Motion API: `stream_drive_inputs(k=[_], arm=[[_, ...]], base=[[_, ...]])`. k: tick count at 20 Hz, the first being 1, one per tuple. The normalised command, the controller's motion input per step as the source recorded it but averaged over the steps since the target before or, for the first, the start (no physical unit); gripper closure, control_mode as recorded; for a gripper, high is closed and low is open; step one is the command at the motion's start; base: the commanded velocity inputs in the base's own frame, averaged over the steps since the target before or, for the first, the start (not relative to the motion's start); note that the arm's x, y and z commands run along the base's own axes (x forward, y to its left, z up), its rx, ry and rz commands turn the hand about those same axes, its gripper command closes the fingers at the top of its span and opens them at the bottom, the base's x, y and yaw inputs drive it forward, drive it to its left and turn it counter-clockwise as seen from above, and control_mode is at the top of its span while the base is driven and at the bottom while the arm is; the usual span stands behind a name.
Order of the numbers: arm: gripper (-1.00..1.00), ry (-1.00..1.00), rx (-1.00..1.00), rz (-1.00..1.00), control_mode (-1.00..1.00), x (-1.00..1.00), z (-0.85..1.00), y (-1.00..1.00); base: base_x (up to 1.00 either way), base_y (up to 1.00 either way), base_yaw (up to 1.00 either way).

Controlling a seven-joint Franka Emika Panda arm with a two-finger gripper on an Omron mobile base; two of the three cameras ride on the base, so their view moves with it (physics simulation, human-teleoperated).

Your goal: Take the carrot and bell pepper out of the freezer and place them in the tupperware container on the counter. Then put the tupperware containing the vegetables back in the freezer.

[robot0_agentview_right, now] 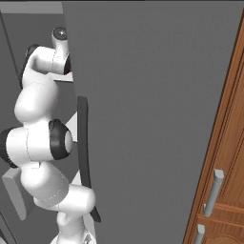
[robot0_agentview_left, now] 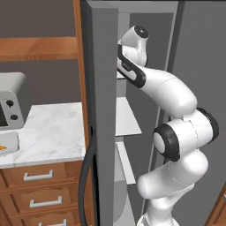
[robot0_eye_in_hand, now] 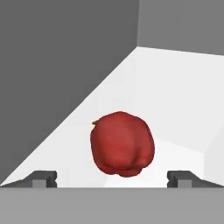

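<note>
The fingers [robot0_eye_in_hand: 112, 179] are spread wide, nothing held. The pepper [robot0_eye_in_hand: 122, 143] is seen just ahead between them, on a white freezer shelf [robot0_eye_in_hand: 175, 96]. It is judged light, firm, smooth and rounded; a grip across its widest middle is advised.

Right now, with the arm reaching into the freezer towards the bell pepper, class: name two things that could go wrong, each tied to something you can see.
1. The bell pepper is round and smooth, lying on the white shelf. The open hand has its fingertips wide of it; closing off-centre might squeeze it out so it rolls towards the back.
2. The arm reaches between the freezer wall and shelves; pulling back carelessly may bump them.
</note>
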Motion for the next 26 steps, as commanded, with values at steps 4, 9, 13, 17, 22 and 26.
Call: stream_drive_inputs(k=[4,9,13,17,22,26], arm=[[-1.00,0.00,0.00,0.02,-1.00,0.35,-0.11,0.06],[-1.00,0.00,0.00,0.01,-1.00,0.38,-0.13,0.00],[-1.00,0.00,0.00,0.02,-1.00,0.21,-0.17,0.09],[1.00,0.00,0.00,0.03,-1.00,0.06,-0.17,0.23],[1.00,0.03,0.00,0.00,-1.00,0.07,-0.19,0.21],[1.00,0.07,0.00,0.00,-1.00,0.00,-0.10,0.01]], base=[[0.00,0.00,0.00],[0.00,0.00,0.00],[0.00,0.00,0.00],[0.00,0.00,0.00],[0.00,0.00,0.00],[0.00,0.00,0.00]])
